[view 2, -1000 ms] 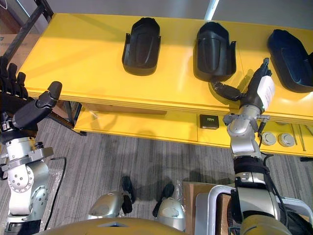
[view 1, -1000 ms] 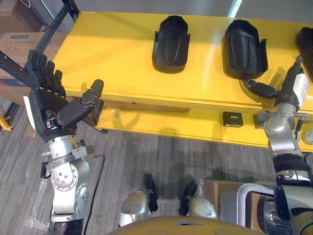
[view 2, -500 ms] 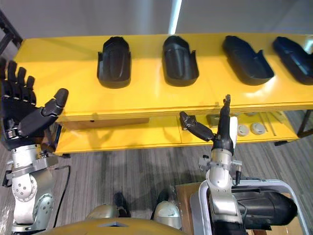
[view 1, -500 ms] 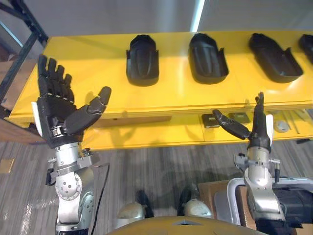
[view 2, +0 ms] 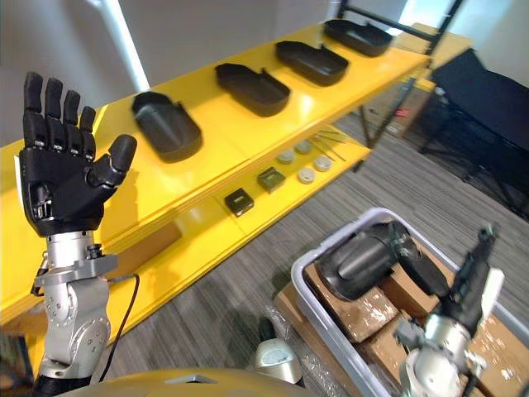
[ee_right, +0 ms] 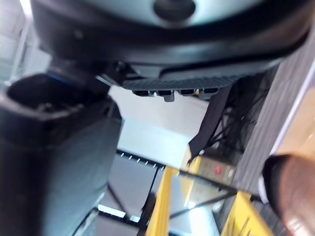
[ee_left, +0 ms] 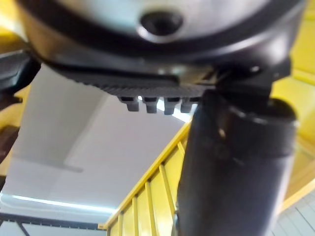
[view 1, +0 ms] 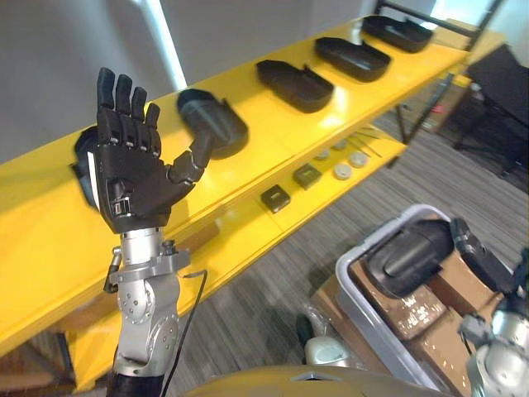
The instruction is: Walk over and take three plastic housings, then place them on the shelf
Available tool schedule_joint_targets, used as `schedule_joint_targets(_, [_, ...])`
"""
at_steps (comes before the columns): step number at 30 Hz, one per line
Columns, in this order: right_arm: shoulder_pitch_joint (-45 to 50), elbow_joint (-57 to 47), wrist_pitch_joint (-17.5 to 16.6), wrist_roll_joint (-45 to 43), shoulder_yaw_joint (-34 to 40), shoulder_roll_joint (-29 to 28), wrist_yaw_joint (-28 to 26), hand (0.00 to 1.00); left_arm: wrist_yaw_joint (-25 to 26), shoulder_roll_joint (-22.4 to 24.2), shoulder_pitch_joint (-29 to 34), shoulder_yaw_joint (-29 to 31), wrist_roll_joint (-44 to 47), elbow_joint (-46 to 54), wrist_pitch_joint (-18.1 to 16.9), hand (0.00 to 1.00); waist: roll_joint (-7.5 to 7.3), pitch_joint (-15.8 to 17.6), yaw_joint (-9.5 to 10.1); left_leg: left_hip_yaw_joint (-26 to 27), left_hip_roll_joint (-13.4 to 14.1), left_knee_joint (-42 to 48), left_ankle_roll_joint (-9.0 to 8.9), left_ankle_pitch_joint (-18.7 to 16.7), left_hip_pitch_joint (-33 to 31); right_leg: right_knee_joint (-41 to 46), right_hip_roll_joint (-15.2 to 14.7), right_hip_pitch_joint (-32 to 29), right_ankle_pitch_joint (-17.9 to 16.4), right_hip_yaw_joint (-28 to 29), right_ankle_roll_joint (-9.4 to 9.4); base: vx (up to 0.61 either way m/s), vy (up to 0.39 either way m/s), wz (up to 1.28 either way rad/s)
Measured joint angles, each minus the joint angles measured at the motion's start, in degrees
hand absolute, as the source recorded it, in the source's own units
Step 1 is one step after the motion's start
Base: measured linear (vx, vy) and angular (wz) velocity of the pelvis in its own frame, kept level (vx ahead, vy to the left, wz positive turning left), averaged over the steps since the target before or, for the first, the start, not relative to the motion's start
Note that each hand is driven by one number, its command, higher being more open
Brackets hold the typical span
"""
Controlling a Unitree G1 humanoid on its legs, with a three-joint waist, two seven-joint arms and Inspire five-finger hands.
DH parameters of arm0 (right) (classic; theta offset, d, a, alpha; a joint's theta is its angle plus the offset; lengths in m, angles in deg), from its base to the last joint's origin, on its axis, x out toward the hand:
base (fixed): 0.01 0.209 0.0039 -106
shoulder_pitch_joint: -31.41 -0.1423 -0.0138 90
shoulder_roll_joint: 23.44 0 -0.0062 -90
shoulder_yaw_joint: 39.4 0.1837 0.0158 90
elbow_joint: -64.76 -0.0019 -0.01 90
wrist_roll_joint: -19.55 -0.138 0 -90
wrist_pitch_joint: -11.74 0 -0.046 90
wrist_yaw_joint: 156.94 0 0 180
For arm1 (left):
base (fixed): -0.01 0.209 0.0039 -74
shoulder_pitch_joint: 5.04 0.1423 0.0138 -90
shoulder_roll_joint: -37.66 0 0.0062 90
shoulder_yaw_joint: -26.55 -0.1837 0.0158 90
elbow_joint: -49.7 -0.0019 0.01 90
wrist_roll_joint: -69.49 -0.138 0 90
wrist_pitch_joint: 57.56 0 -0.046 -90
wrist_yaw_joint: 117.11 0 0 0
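**Both hands empty**

The left hand (view 2: 58,186) is raised with its fingers (view 2: 51,116) straight and spread and its thumb out, holding nothing; the right hand (view 2: 469,285) is low near the grey bin (view 2: 318,322), its fingers also straight and empty. 1 plastic housing (view 2: 359,263) lies in that bin; 5 more housings (view 2: 165,124) lie hollow side up in a row along the yellow bench (view 2: 231,132), well apart from either hand. They look like thin moulded shells: stiff and light, but smooth, probably slick, and bulky for 1 hand. The best hold is probably a raised side wall, thumb inside the hollow and fingers outside; a pinch on the rounded end may slip.
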Motion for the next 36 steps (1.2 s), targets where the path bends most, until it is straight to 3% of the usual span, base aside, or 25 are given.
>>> schedule_joint_targets(2, [0.84,0.0,-2.29,-3.71,-0.07,-2.63,-1.39,1.0,3.1,-0.02,-0.6,0.08,-0.29,-0.35,-0.01,1.0,-0.07,0.06,-0.18,-0.76,2.81,6.87,0.35,-2.09,-0.27,-0.23,1.21,-0.11,-0.25,2.63,-0.33,-0.11,-0.085,-0.98])
schedule_joint_targets(3, [0.82,-0.02,-3.88,-3.76,-1.05,-3.05,-1.95,1.0,5.03,0.16,-0.53,0.05,-0.35,-1.48,-0.03,1.0,0.07,0.21,0.93,-6.85,5.9,14.69,2.8,-3.32,-1.59,-0.05,2.07,0.4,-0.23,4.05,-0.59,-0.1,-0.097,-1.44])
schedule_joint_targets(4, [0.18,-0.08,-5.17,-3.7,-2.32,-1.9,-2.67,1.0,6.49,0.48,-0.4,0.03,-0.38,-2.61,-0.01,1.0,1.12,0.53,2.08,-16.59,8.1,23.22,5.06,-3.65,-4.67,1.44,3.21,0.7,-0.29,4.72,-0.91,-0.08,-0.081,-1.51])
schedule_joint_targets(5, [-0.58,-0.09,-5.49,-3.42,-3.03,-1.09,-2.59,1.0,7.09,0.56,-0.31,0.04,-0.87,-3.03,0.07,1.0,1.71,0.82,2.61,-22.27,8.39,26.98,5.84,-3.18,-6.47,2.32,4.02,0.71,-0.3,5.69,-1.28,-0.09,0.074,-1.5])
schedule_joint_targets(6, [-2.86,-0.04,-5.51,-3.31,-4.7,0.72,-1.96,1.0,7.83,0.6,0.57,0.05,-2.93,-3.52,0.27,1.0,2.63,0.94,3.95,-32.78,6.49,31.54,5.94,-2.28,-8.71,3.2,4.84,0.4,-0.41,7.8,-1.45,-0.09,0.118,-1.33])
schedule_joint_targets(7, [-4.95,-0.04,-5.6,-3.46,-6.86,2.01,-1.34,1.0,7.9,0.57,1.66,0.09,-4.57,-3.39,0.29,1.0,3.37,0.54,4.84,-39.05,4.11,31.2,4.95,-2.57,-8.78,3.14,5.1,-0.01,-0.39,8.91,-1.43,-0.12,0.177,-1.43])
schedule_joint_targets(8, [-7.89,-0.05,-6.04,-3.83,-9.02,2.67,-1.11,1.0,7.57,0.13,2.2,0.13,-5.59,-2.75,0.28,1.0,4.43,-0.17,5.8,-43.45,1.89,29.14,3.83,-3.19,-8.58,2.57,4.69,-1.21,-0.05,8.93,-0.93,-0.07,0.12,-0.95])
schedule_joint_targets(9, [-9.77,-0.05,-6.07,-3.89,-10.45,2.67,-0.92,1.0,7.32,-0.26,2.09,0.34,-6.03,-2.21,0.28,1.0,4.48,-0.2,6.01,-44.3,1.1,27.64,3.18,-3.58,-8.4,2.67,4.15,-2.11,0.38,8.93,-0.51,-0.09,0.124,-0.5])
schedule_joint_targets(11, [-14.29,-0.09,-4.66,-1.93,-16.41,2.5,0.48,1.0,5.73,-0.9,0.54,-0.52,-6.87,0.04,0.27,1.0,4.47,-0.21,6.13,-42.75,-0.69,18.98,1.18,-6.78,-6.86,5.69,2.9,-6.38,1.35,7.67,0.24,-0.13,0.114,0.33])
schedule_joint_targets(13, [-14.26,-0.1,-3.06,-0.33,-18.88,2.26,0.77,1.0,5.25,-0.91,-0.39,-1.51,-6.6,0.39,0.24,1.0,4.95,-0.41,6.65,-42.63,-0.64,15.64,0.97,-8.14,-5.75,7.32,2.97,-7.21,1.43,5.98,-0.02,-0.1,0.063,0.54])
schedule_joint_targets(16, [-12.77,-0.1,-0.57,1.4,-23.24,-1.24,-0.25,1.0,3.25,-0.94,0.04,-1.62,-4.83,1.43,-0.18,1.0,3.04,0.82,9.55,-43.04,-1.11,10.52,-0.11,-10.79,-3.17,11.34,2.7,-8.39,0.97,4.34,0.27,-0.13,0.036,0.35])
schedule_joint_targets(20, [-9.13,-0.27,-1.27,0.47,-24.06,-4.78,-1.76,1.0,0.61,-0.63,4.41,-2.18,-3.76,1.43,-0.96,1.0,1.74,1.69,10.12,-41.94,-1.78,15.77,1.01,-12.73,-3.23,15.82,1.44,-9.07,0.2,4.46,0.8,-0.19,0.054,-0.17])
schedule_joint_targets(21, [-6.86,-1.27,-1.84,-0.99,-24.0,-5.13,-2.39,1.0,-0.39,-0.58,5.26,-2.79,-3.9,1.52,-1.12,1.0,0.69,2.39,10.12,-40.19,-2.15,17.17,1.68,-13.04,-2.91,15.21,0.5,-8.45,1.28,4.09,0.88,-0.24,0.099,-0.4])
schedule_joint_targets(22, [-6.71,-1.39,-1.94,-1.0,-24.0,-5.32,-2.33,1.0,-0.35,-0.62,5.56,-2.78,-4.05,1.88,-1.12,1.0,0.05,2.7,10.09,-39.57,-2.53,16.99,2.22,-12.72,-2.75,14.23,-0.12,-8.24,1.51,3.45,0.17,-0.33,0.09,-0.51])
schedule_joint_targets(23, [-7.14,-1.74,-2.57,-1.28,-23.49,-5.62,-2.26,1.0,-0.32,-0.37,5.7,-2.74,-3.97,2.36,-1.08,1.0,-0.79,2.91,9.75,-37.8,-2.88,15.55,3.18,-11.4,-2.92,13.61,-2.18,-8.75,-0.89,-1.55,-3.22,-0.25,0.027,-0.48])
schedule_joint_targets(24, [-7.82,-1.79,-3.06,-1.35,-23.21,-5.57,-2.23,1.0,-0.3,-0.23,5.75,-2.55,-3.76,2.5,-1.08,1.0,-0.4,3.1,10.17,-36.58,-2.63,14.34,3.44,-10.37,-2.96,14.61,-3.51,-10.01,-2.88,-4.68,-5.35,-0.35,0.007,-0.79])
schedule_joint_targets(25, [-11.12,-1.81,-3.63,-1.01,-23.26,-5.31,-1.56,1.0,-0.2,-0.22,5.6,-1.07,-2.74,2.54,-0.97,1.0,-0.6,3.11,10.31,-33.8,-1.63,11.56,3.63,-7.85,-3.22,22.78,-5.85,-12.75,-3.71,-10.49,-6.24,-0.26,-0.012,-0.69])
schedule_joint_targets(27, [-15.29,-1.39,-3.77,0.04,-24.8,-4.16,1.32,1.0,0.22,-0.1,5.4,0.39,-1.8,2.47,-0.38,1.0,0.06,3.29,10.89,-32.6,-0.26,8.0,3.15,-4.55,-3.35,31.64,-8.89,-11.66,-5.98,-15.56,-7.0,-0.19,-0.076,-0.53])
schedule_joint_targets(28, [-18.46,0.24,-4.25,1.71,-26.03,-3.27,3.16,1.0,0.18,0.19,5.43,1.47,-1.63,2.42,-0.04,1.0,-0.02,3.04,11.95,-31.6,1.2,6.86,2.54,-2.95,-4.06,35.0,-10.76,-10.12,-8.58,-17.24,-6.47,-0.1,-0.129,-0.47])
schedule_joint_targets(30, [-23.55,5.2,-4.99,4.34,-28.2,-2.43,5.18,1.0,0.17,1.06,5.7,2.85,-1.63,1.99,-0.05,1.0,-0.87,2.49,13.87,-30.01,3.3,5.88,1.04,-1.05,-5.87,37.11,-14.69,-7.03,-10.48,-18.71,-6.07,-0.06,-0.233,-0.62])
schedule_joint_targets(32, [-26.52,9.84,-4.97,7.2,-30.24,-2.45,5.64,1.0,0.18,2.06,6.79,4.3,-1.15,0.44,-0.1,1.0,-1.38,2.2,16.2,-27.95,5.73,5.84,-1.29,0.72,-7.61,36.28,-19.4,-3.85,-9.85,-19.67,-5.19,-0.04,-0.332,-0.77])
schedule_joint_targets(33, [-26.62,10.32,-4.8,7.75,-30.76,-2.47,5.58,1.0,0.1,2.46,7.19,4.42,0.06,0.1,-0.1,1.0,-1.5,2.13,16.68,-27.36,6.59,6.3,-1.93,1.1,-8.06,35.18,-20.26,-3.0,-9.34,-19.94,-4.47,-0.02,-0.402,-0.76])
schedule_joint_targets(34, [-26.28,10.37,-3.93,8.56,-31.85,-2.64,5.13,1.0,0.1,3.07,8.55,4.68,2.65,0.07,-0.16,1.0,-2.14,1.77,16.77,-26.52,8.78,7.88,-3.21,1.83,-9.33,30.12,-20.77,-0.63,-7.01,-20.74,-1.85,-0.02,-0.434,-0.61])
schedule_joint_targets(35, [-25.52,10.13,-3.27,8.71,-32.2,-2.74,4.85,1.0,0.08,3.38,9.12,4.47,4.74,-0.2,-0.22,1.0,-2.28,1.72,16.69,-26.31,10.61,9.1,-4.23,2.41,-10.24,26.29,-19.56,1.04,-7.43,-21.36,1.86,-0.02,-0.488,-0.75])
schedule_joint_targets(36, [-24.17,10.12,-1.93,8.4,-31.99,-2.15,4.47,1.0,0.03,5.14,9.73,3.84,7.34,-1.23,-0.22,1.0,-1.31,1.49,16.55,-25.78,13.18,8.99,-5.77,3.72,-10.45,25.27,-17.06,1.51,-10.73,-24.55,5.36,0.0,-0.395,-0.59])
